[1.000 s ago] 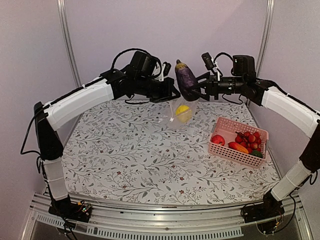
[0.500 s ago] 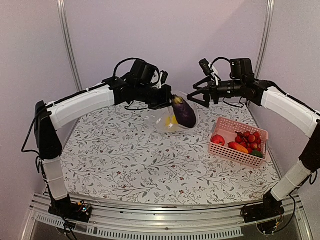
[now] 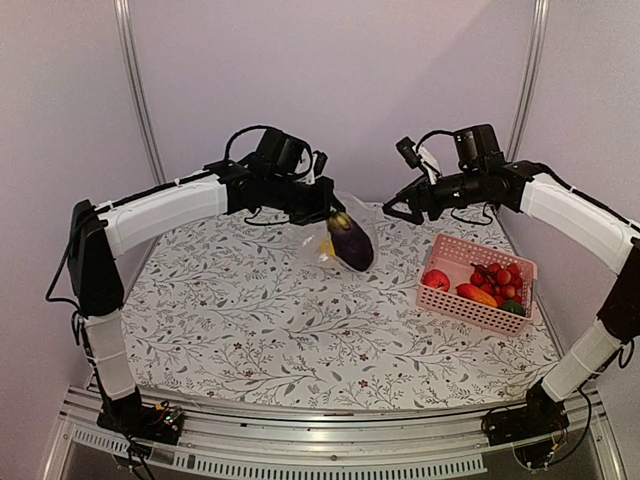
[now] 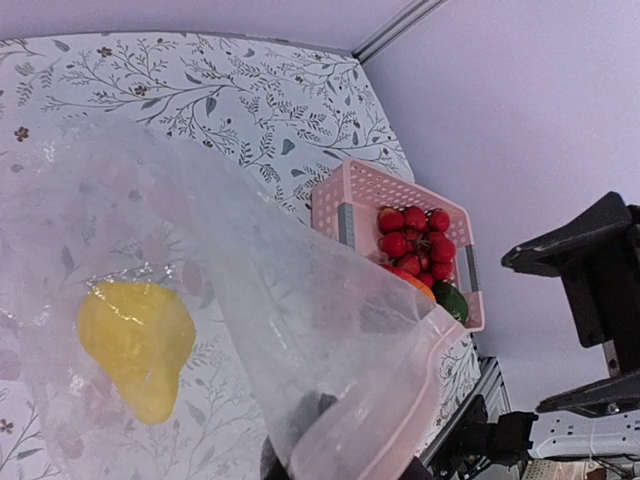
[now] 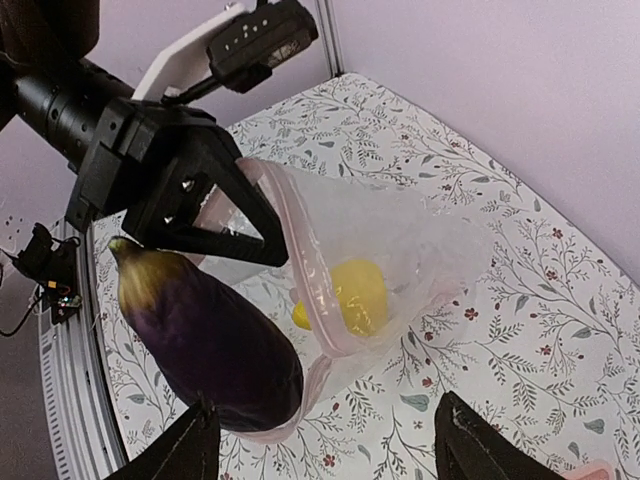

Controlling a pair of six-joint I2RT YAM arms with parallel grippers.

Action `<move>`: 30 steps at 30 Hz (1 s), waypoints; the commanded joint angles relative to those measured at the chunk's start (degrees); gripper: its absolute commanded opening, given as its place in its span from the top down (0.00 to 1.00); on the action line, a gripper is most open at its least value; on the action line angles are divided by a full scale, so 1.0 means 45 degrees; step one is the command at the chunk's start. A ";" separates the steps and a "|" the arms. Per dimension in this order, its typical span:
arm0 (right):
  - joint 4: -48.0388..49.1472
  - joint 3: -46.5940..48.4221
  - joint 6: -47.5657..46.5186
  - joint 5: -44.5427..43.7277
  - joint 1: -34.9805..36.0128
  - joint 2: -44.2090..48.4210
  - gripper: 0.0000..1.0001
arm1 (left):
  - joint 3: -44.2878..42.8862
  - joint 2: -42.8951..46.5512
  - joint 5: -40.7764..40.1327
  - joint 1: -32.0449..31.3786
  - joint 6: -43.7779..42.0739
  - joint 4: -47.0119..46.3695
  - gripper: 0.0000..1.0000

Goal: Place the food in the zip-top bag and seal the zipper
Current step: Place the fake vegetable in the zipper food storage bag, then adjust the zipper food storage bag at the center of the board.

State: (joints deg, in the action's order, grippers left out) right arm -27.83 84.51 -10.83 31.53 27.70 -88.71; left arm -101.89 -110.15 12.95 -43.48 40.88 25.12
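Left gripper (image 5: 262, 240): pinches zip-top bag (image 5: 420, 240) rim to present its mouth.
Right gripper (image 5: 325, 420): jaws spread, empty, above eggplant (image 5: 210, 340).

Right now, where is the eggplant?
The eggplant lies at the mouth of the zip-top bag held by the left gripper, far middle of the table in the top view, left of the pink basket.
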 commanded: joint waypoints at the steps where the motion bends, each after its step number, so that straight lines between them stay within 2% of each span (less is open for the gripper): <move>1: -0.0896 -0.0686 0.0418 0.0762 0.0055 -0.0506 0.31 | 0.0024 0.0365 0.0225 0.0149 0.0154 -0.0401 1.00; 14: -0.0771 -0.0849 0.0828 0.1450 0.0438 -0.1560 0.44 | 0.0294 0.0698 0.0659 0.0151 0.0746 -0.0854 1.00; 17: -0.0675 -0.0887 0.0781 0.1285 0.0643 -0.1671 0.50 | 0.0443 0.0809 0.0768 0.0149 0.0868 -0.1002 1.00; 20: -0.0457 -0.0928 0.1029 0.0720 0.0754 -0.1795 0.60 | 0.0647 0.0960 0.0852 0.0151 0.1042 -0.1198 1.00; 26: -0.0520 -0.0796 0.1507 0.0291 0.0758 -0.2135 1.00 | 0.0989 0.1101 0.0549 0.0144 0.0822 -0.1105 1.00; 28: -0.0834 -0.0533 0.1494 0.0786 0.0758 -0.2143 1.00 | 0.0856 0.0983 0.0290 0.0150 0.0485 -0.0557 0.99; 30: -0.1362 -0.0027 0.1362 0.1610 0.0758 -0.2062 1.00 | 0.0250 0.0673 -0.0341 0.0151 -0.0191 0.0850 0.90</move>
State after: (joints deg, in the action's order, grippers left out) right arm -30.28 81.10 -4.89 34.57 30.96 -97.62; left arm -98.41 -106.96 15.29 -43.46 44.14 22.13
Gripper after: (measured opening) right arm 0.005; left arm 0.035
